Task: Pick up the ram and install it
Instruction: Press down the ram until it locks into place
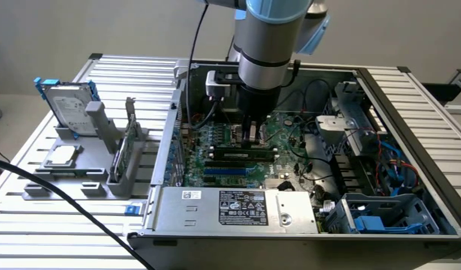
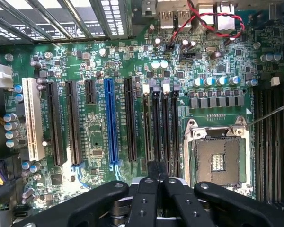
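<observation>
Open-topped computer case [image 1: 410, 169] leaves room above; cables [image 1: 313, 93] and drive cage [image 1: 388, 211] crowd the motherboard [image 2: 99, 127].

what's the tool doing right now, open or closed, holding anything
Tool: shut, down at the motherboard's memory slots; whether the ram is between its fingers cannot be told.

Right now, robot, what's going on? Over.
Gripper shut, down over motherboard. Ram lying in slot beneath fingers. Nothing blocking. Over.

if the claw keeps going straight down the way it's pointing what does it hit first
Most likely the ram lying in a motherboard slot directly under the shut claw; it seems already at or touching it, though depth is unclear.
</observation>
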`<control>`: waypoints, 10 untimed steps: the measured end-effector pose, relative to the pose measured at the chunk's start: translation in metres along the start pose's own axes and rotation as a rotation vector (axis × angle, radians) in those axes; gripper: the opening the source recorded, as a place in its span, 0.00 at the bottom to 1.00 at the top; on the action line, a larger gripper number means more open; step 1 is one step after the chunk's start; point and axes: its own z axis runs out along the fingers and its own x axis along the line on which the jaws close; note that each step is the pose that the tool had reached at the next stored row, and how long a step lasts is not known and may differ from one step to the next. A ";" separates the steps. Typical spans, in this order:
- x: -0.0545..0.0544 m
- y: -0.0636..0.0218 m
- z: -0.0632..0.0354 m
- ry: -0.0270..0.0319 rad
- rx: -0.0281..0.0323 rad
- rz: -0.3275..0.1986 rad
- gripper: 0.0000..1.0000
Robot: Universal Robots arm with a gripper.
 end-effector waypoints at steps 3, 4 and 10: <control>0.000 0.0000 0.0020 -0.0005 -0.0003 -0.005 0.11; 0.000 -0.0001 0.0028 -0.0008 -0.0004 -0.007 0.11; 0.000 -0.0002 0.0073 -0.0025 -0.0009 -0.020 0.11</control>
